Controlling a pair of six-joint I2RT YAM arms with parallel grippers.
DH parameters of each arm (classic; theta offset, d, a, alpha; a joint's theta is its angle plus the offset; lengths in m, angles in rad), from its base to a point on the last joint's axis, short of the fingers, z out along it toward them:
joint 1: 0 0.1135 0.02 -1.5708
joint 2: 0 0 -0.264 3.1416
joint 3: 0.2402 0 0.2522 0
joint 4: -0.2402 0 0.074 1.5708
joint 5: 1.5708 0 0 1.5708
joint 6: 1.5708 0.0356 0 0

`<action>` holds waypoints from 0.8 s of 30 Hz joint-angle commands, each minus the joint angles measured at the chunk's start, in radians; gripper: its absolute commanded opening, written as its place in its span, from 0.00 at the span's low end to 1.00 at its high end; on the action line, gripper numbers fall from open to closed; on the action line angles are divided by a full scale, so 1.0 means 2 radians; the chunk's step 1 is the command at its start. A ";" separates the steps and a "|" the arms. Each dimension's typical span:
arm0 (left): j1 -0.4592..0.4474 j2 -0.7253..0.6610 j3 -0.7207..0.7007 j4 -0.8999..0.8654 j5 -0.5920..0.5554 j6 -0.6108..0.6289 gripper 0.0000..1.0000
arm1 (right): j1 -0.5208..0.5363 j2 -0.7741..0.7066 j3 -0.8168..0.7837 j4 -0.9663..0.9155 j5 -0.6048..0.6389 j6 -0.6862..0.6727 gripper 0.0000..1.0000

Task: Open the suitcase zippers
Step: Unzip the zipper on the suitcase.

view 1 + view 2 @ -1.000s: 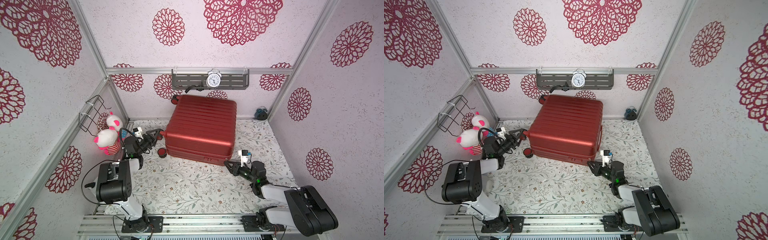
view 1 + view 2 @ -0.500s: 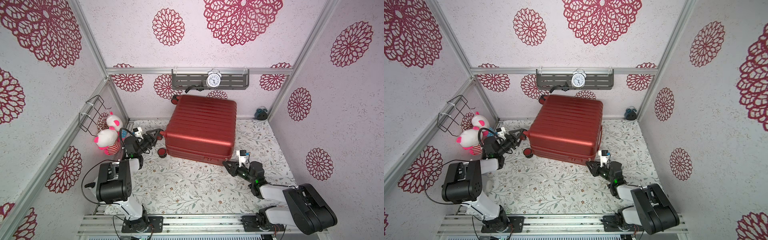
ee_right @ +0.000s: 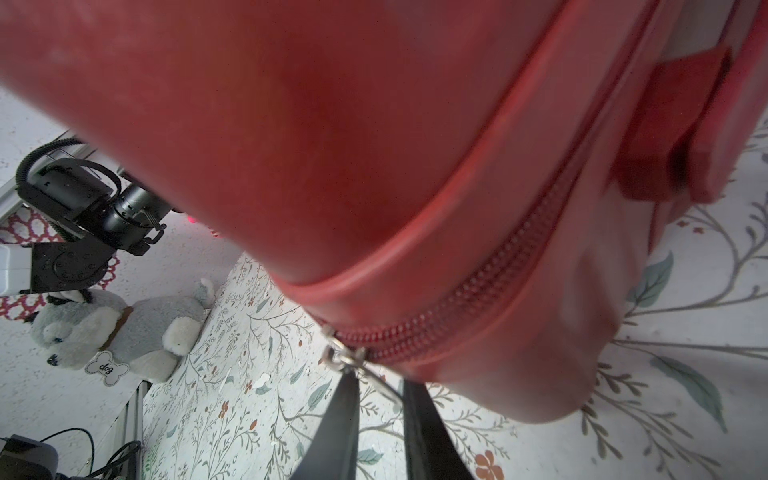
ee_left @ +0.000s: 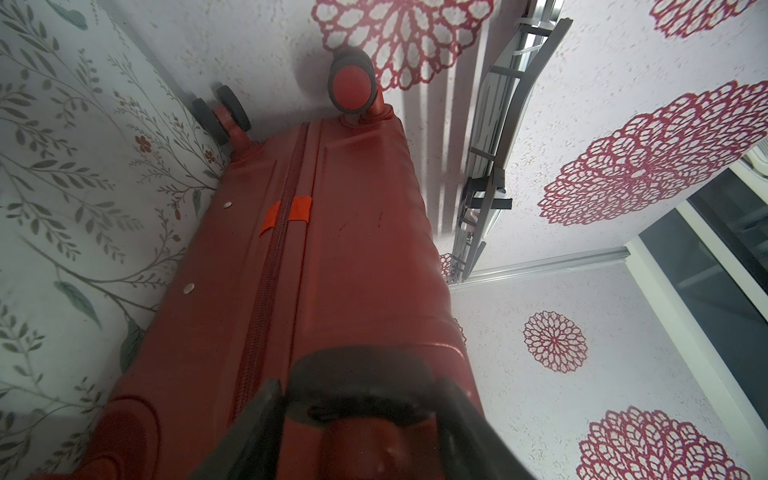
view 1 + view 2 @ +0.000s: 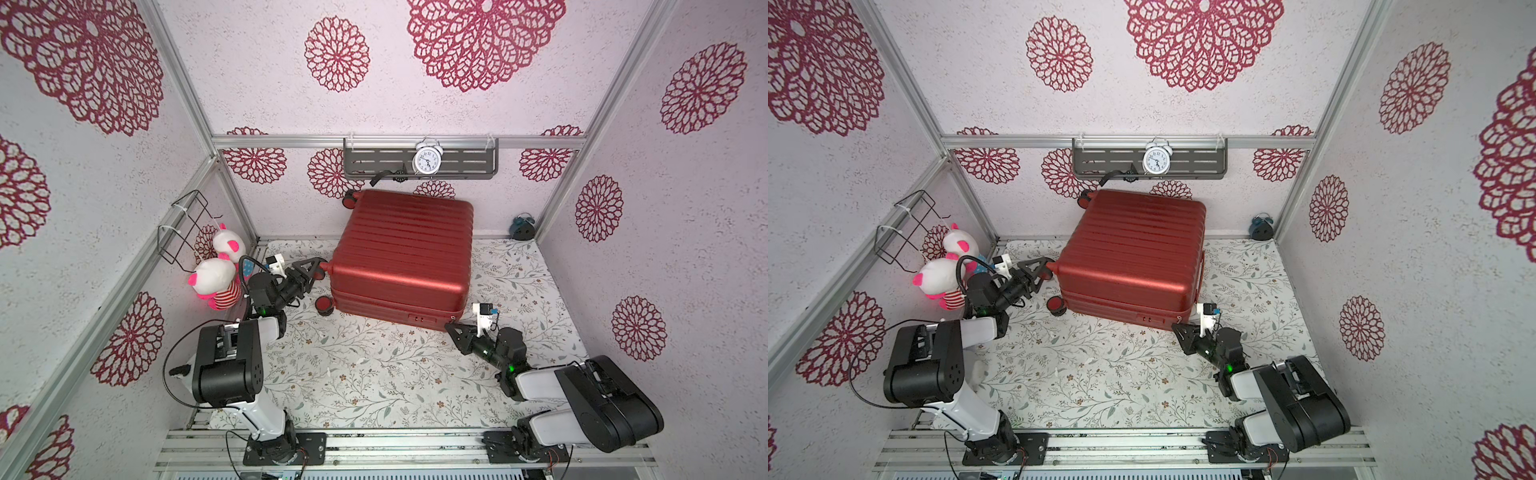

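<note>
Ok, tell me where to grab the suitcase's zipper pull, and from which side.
Pinch the thin silver tab of the zipper pull, not the slider. It sticks out from the suitcase corner seam toward the right hand, so come straight in at that corner.

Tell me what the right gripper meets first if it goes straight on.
Probably the small silver metal zipper pull on the glossy red hard-shell suitcase, just ahead of the right gripper; exact depth is unclear.

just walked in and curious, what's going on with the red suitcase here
Two robot arms are working on a closed red suitcase lying flat. The left gripper is clamped on a corner wheel. The right gripper straddles the silver zipper pull at the near corner, not clearly gripping it; the zipper looks shut there.
</note>
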 commanded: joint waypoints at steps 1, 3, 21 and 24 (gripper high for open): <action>0.023 0.024 -0.003 -0.044 -0.040 0.004 0.30 | 0.003 0.000 -0.002 0.055 0.020 0.004 0.20; 0.023 0.024 -0.004 -0.043 -0.039 0.004 0.30 | 0.006 0.000 -0.006 0.061 0.023 0.000 0.15; 0.022 0.018 -0.007 -0.044 -0.040 0.004 0.30 | 0.057 -0.072 -0.016 -0.063 0.096 -0.044 0.00; 0.022 0.015 -0.010 -0.044 -0.040 0.005 0.30 | 0.080 -0.115 -0.015 -0.132 0.135 -0.058 0.00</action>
